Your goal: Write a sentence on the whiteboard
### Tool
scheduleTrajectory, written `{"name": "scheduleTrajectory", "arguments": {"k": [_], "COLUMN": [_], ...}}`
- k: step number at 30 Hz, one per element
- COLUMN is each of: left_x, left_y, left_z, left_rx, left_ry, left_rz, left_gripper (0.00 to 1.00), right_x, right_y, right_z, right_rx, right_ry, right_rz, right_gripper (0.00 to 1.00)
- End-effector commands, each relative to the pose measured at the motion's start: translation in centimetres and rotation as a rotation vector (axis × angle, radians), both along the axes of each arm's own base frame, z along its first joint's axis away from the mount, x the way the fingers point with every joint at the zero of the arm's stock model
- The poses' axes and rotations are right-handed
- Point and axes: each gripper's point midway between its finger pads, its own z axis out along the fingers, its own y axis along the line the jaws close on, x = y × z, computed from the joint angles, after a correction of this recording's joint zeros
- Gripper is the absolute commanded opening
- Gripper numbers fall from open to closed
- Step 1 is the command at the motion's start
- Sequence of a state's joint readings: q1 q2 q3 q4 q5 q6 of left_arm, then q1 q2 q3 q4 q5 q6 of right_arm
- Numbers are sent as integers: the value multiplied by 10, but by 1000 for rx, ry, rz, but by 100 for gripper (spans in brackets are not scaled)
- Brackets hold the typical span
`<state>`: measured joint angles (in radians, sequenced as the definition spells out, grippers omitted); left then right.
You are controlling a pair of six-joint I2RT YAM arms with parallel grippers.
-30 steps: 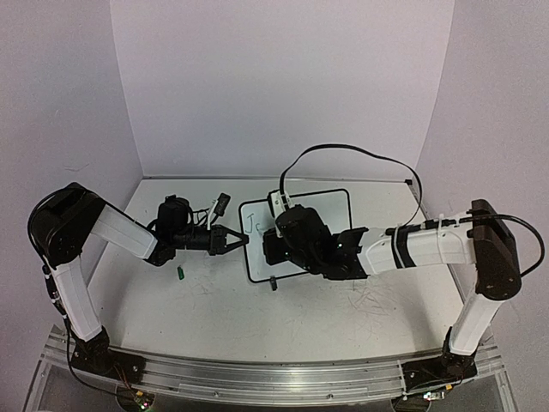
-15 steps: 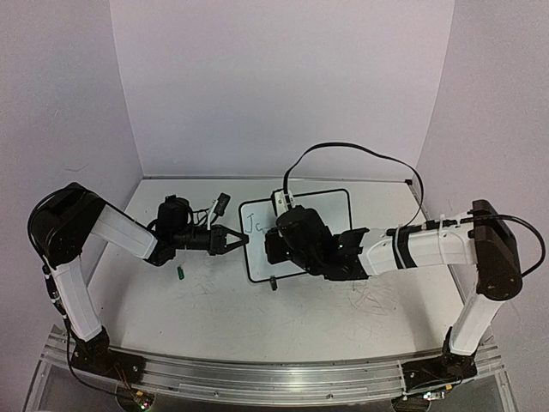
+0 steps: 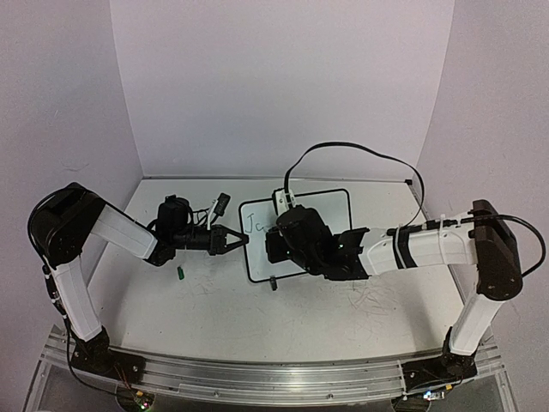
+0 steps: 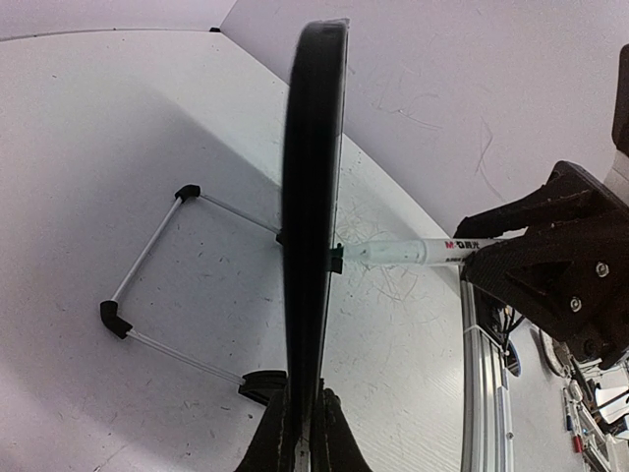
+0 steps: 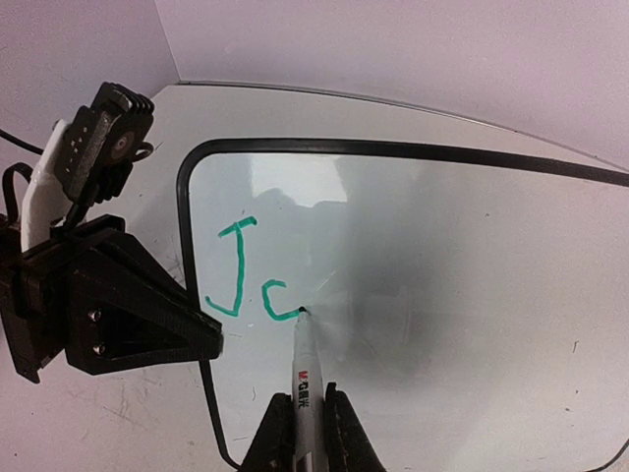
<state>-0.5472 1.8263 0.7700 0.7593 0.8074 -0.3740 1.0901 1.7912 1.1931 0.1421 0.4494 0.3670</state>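
Green letters of the sentence stand on the upper left part of the whiteboard: a complete "J" and, just beside it, a curved stroke like a "c". The whiteboard is near the middle of the tabletop, between the two arms.

The left gripper is closed on the left edge of the board. In the left wrist view the board is seen edge-on, and its black rim passes between the two fingers.

The right gripper is closed narrowly around a white marker, which points forward from the wrist. The tip of the marker touches the board at the lower right end of the curved stroke.

On the side of the board away from the marker, a thin white wire support with black corners lies on the tabletop. A small green object lies on the tabletop near the left gripper, apart from the board. A black cable makes a loop above the right wrist.
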Motion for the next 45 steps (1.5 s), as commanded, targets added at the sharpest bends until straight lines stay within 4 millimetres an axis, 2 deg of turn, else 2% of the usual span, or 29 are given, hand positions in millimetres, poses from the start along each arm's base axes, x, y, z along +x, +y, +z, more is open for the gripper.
{"name": "scheduleTrajectory", "arguments": {"k": [1, 20, 34, 39, 45], "left_x": [-12, -13, -13, -13, -12], "left_y": [-5, -5, -5, -5, -5], "left_z": [18, 19, 20, 18, 18], "left_rx": [-31, -33, -33, -31, -30], "left_ry": [-50, -51, -52, -50, -51], "left_rz": [-53, -56, -56, -54, -52], "left_gripper": [0, 0, 0, 0, 0], "right_x": [12, 13, 12, 8, 3], "right_y": [-4, 5, 19, 18, 4], "right_z": [23, 30, 17, 13, 34], "right_rx": [32, 60, 51, 36, 59], "right_ry": [-45, -56, -25, -18, -45], "right_rz": [-41, -15, 31, 32, 24], "right_gripper": [0, 0, 0, 0, 0]}}
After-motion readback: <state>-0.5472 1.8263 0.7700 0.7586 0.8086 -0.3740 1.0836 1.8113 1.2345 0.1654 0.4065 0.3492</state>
